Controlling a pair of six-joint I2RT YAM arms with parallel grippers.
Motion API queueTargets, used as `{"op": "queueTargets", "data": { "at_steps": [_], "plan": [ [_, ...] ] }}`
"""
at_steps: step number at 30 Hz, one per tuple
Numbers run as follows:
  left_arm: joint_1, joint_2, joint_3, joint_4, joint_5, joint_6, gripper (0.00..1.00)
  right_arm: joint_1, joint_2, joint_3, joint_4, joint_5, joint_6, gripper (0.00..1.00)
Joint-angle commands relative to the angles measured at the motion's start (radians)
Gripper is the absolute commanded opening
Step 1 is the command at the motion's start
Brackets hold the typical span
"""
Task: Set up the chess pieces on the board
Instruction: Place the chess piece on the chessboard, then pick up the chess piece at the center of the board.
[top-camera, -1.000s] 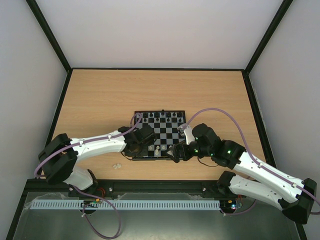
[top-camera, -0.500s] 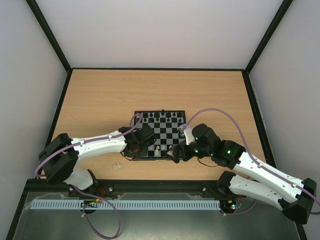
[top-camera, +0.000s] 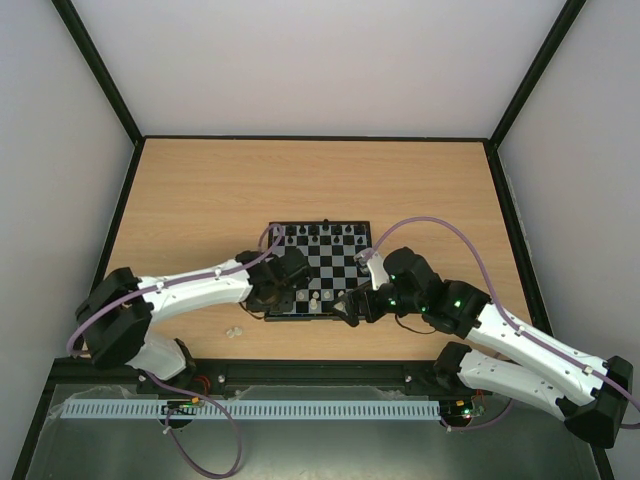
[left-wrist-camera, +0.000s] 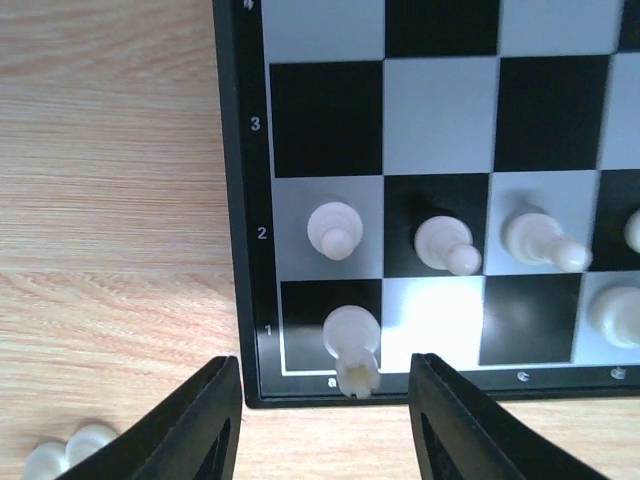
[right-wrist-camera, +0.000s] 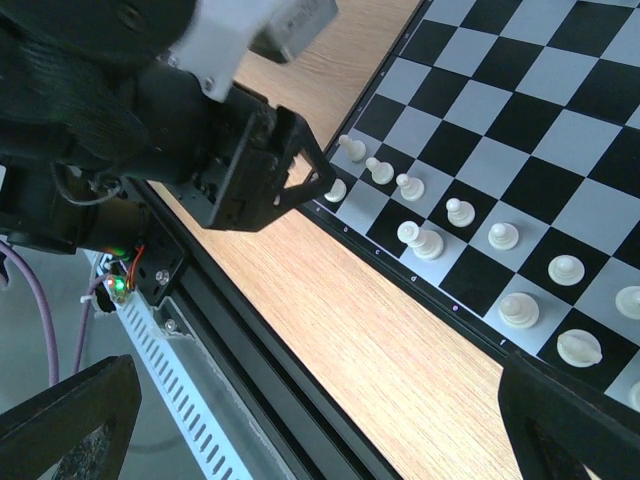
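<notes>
The board (left-wrist-camera: 236, 200) fills the left wrist view, its near left corner between my fingers. A cream-white rook (left-wrist-camera: 352, 348) stands on that dark corner square, and my left gripper (left-wrist-camera: 324, 378) is open around it, both fingers clear of it. White pawns (left-wrist-camera: 335, 228) line the second row. In the top view the left gripper (top-camera: 290, 298) sits at the near left corner of the board (top-camera: 325, 262), with black pieces (top-camera: 320, 232) on the far rows. My right gripper (right-wrist-camera: 320, 420) is wide open and empty over bare table, beside the board's near edge (right-wrist-camera: 430, 295).
Two loose white pieces (left-wrist-camera: 65, 452) lie on the table left of the board, also seen in the top view as loose pieces (top-camera: 234, 330). The left gripper (right-wrist-camera: 270, 170) shows close by in the right wrist view. The black table rail (right-wrist-camera: 230, 340) runs near the right gripper.
The left gripper's fingers have spread apart and let go of the white rook, which stays on the corner square. Neither arm has visibly shifted.
</notes>
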Motion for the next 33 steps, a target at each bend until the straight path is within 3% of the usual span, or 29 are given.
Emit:
{"op": "queueTargets", "data": {
  "at_steps": [1,12,17,28,33],
  "plan": [
    [-0.005,-0.097,0.042,-0.099,-0.046,-0.013,0.52,-0.001,0.001,-0.012,0.008,-0.019,-0.013,0.99],
    [-0.010,-0.340,-0.110,-0.224,-0.025,-0.127,0.69,-0.001,0.021,-0.012,0.012,-0.035,-0.019,0.99],
    [-0.010,-0.403,-0.168,-0.252,-0.021,-0.156,0.70,-0.001,0.031,-0.012,0.013,-0.037,-0.021,0.99],
    [-0.010,-0.385,-0.256,-0.179,0.023,-0.148,0.49,-0.001,0.033,-0.011,0.013,-0.037,-0.020,0.99],
    [-0.010,-0.352,-0.264,-0.146,0.024,-0.132,0.44,-0.001,0.032,-0.011,0.012,-0.038,-0.020,0.99]
  ]
}}
